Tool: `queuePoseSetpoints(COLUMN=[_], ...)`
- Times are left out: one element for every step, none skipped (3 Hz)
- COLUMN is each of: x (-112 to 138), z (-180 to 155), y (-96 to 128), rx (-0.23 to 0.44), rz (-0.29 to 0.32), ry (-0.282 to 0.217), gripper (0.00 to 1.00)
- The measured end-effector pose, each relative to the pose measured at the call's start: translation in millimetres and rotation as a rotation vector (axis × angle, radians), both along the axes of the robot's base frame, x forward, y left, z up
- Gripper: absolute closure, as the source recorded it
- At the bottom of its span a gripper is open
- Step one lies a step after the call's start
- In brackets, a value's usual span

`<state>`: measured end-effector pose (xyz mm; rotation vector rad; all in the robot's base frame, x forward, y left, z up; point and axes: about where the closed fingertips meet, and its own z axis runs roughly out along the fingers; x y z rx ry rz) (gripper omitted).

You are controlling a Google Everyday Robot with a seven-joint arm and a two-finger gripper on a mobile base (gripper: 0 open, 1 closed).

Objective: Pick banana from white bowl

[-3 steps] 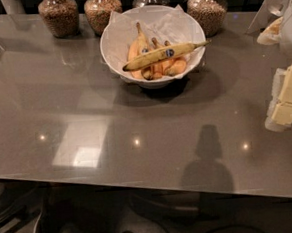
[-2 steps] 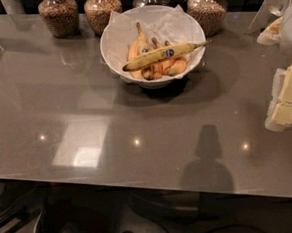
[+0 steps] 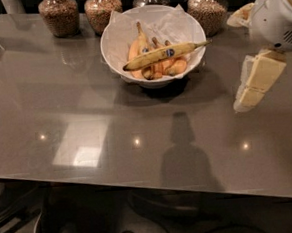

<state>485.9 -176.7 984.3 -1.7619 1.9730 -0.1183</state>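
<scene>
The gripper [image 3: 256, 80] hangs at the right edge of view, above the counter [image 3: 75, 113] and well apart from the white bowl [image 3: 106, 53]. It seems to hold nothing, and it is fully open. The banana [image 3: 164, 54] lies on top of the shorter fruit in the bowl, long axis left to right, dark stem toward the right rim. Approach from above and close across that axis near the sticker
</scene>
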Motion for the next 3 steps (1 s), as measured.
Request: queuePoseSetpoints(x=[60,61,71], z=[12,12,12], y=[42,42,39], rx=[0.128,0.128,0.131], rz=[0.11,0.11,0.107], ry=[-0.108,-0.108,-0.156], gripper=[0.0,0.0,0.0])
